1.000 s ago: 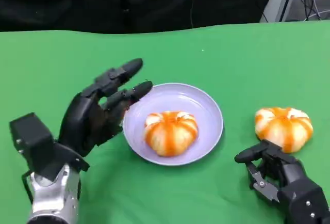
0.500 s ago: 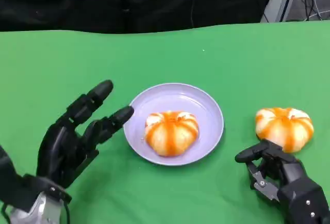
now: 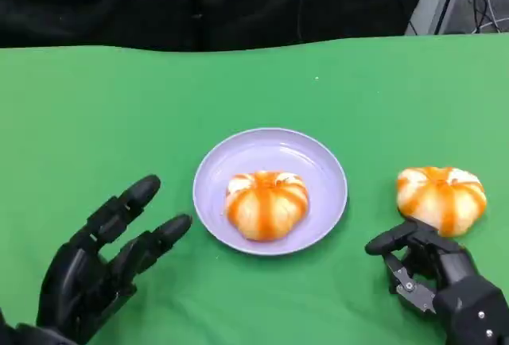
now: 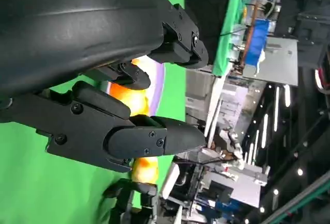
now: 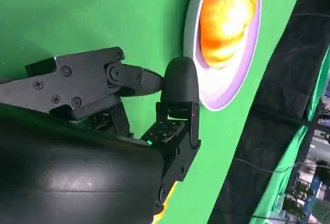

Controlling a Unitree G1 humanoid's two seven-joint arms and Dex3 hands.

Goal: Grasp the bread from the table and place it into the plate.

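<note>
Head view shows one bread (image 3: 266, 204) on the plate (image 3: 318, 162), another (image 3: 441, 195) on the worktop (image 3: 119, 106) beside the empty, loosely curled right hand (image 3: 433, 269); left hand (image 3: 95, 269) spread; soft, light; cup its sides.

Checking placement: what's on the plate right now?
One bread roll sits on the lavender plate. The plate surface beneath it is hidden. Another roll lies on the table.

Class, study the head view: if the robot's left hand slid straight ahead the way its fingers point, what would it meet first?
Probably the rim of the plate: the left hand is open, its fingers aimed toward it. Beyond that lies the bread on the plate. Its height above the table is unclear.
</note>
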